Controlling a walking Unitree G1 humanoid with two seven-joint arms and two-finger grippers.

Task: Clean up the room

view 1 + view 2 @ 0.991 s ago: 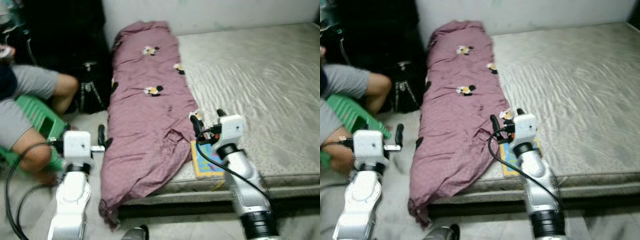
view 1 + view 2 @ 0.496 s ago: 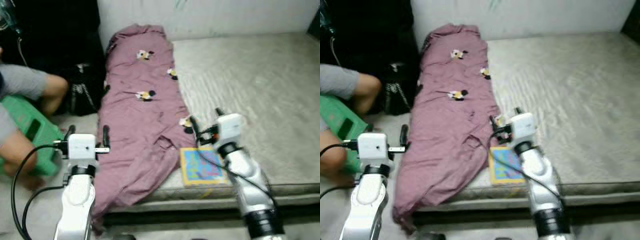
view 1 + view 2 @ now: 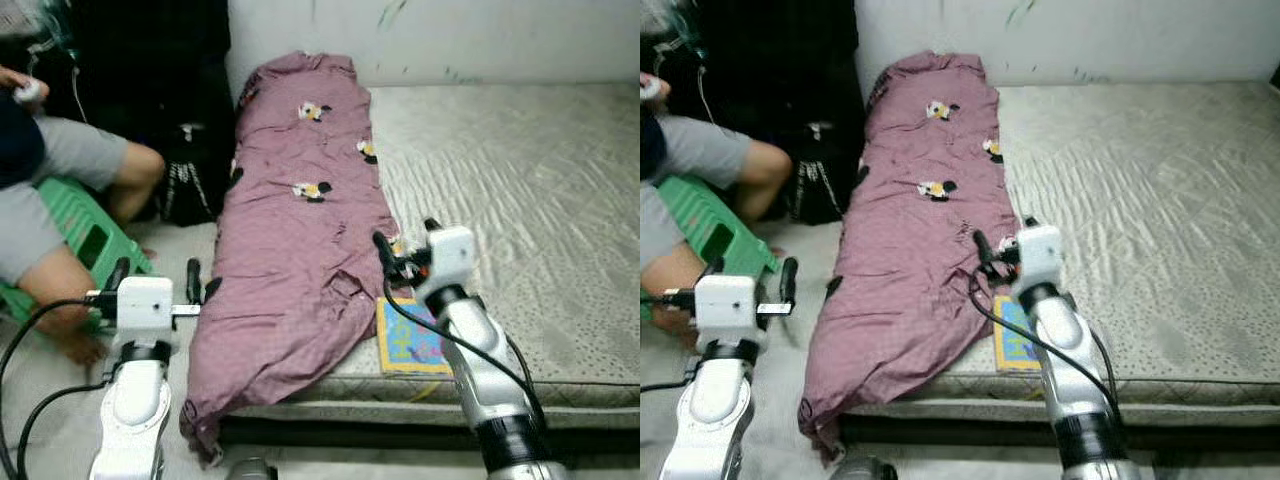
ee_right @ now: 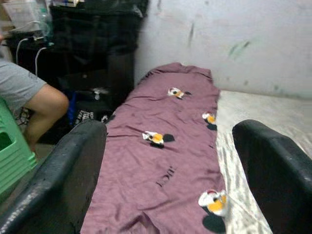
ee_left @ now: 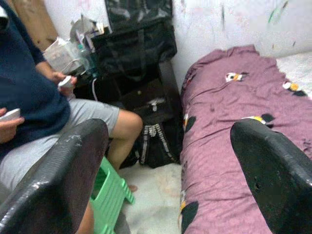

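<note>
The seated person in grey shorts and a dark blue top (image 3: 40,190) is cut off by the head views' left edge, head and most of the body out of frame; the small white object in the hand (image 3: 22,92) is too small to tell. The green plastic stool (image 3: 85,240) is partly hidden under the legs. The colourful flat picture book (image 3: 408,345) at the mattress's front edge is partly covered by the right arm, its cover too small to read. The mauve printed duvet (image 3: 300,220) hides the grey mattress's (image 3: 520,190) left edge. The mattress runs off at the right.
</note>
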